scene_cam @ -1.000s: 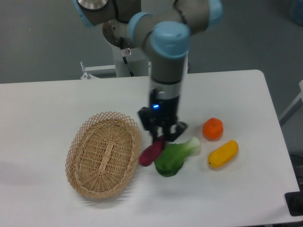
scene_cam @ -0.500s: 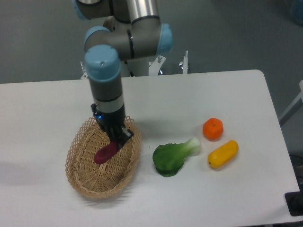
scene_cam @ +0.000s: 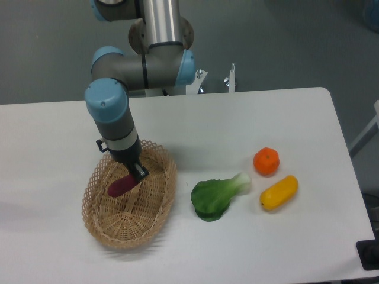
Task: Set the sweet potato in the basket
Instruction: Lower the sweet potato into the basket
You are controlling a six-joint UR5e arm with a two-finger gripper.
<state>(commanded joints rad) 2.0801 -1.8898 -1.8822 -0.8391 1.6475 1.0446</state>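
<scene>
The reddish-purple sweet potato (scene_cam: 121, 185) hangs tilted over the inside of the tan wicker basket (scene_cam: 155, 207), which sits on the left half of the white table. My gripper (scene_cam: 134, 173) is shut on the sweet potato's upper right end, reaching down into the basket from above. The tuber's lower left end points toward the basket's left rim; whether it touches the woven base I cannot tell.
Right of the basket lies a green leafy vegetable (scene_cam: 218, 194). Farther right sit a round orange (scene_cam: 266, 161) and a yellow oblong fruit (scene_cam: 279, 192). The arm's base column (scene_cam: 161, 23) stands behind the table's far edge.
The gripper carried the sweet potato leftward from beside the green vegetable to over the basket, and in the last half second shifted a little further left inside it.
</scene>
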